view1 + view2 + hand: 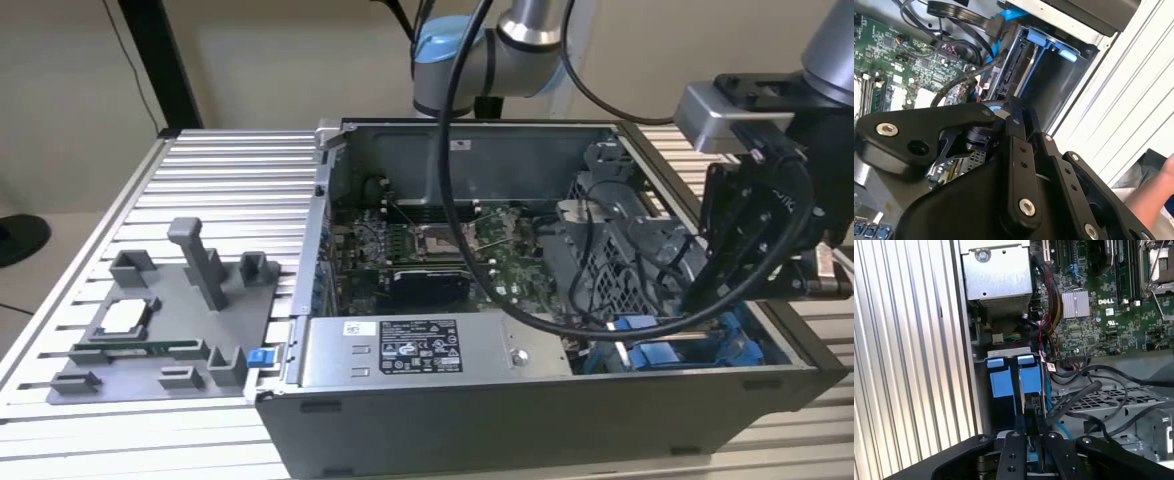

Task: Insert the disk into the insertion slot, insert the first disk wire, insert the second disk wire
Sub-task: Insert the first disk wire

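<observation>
The disk [1005, 70] stands edge-on in the insertion slot [1054, 80], in the front corner of the open computer case [534, 400] at the exterior view's right. Blue caddy tabs [1003, 380] mark the slot in the first wrist view. My gripper [1029, 437] reaches down into that corner [701, 310], right at the disk's connector edge. Its fingers [1016, 125] are pressed close together on the edge of the thin disk. Black cables with a blue plug [999, 25] lie beside the disk.
A grey labelled power-supply box [400, 352] sits along the case's front. The green motherboard [427, 250] lies behind it. A grey fixture plate [160, 320] rests on the slatted table at the exterior view's left. A person's arm [1154, 195] is near the table edge.
</observation>
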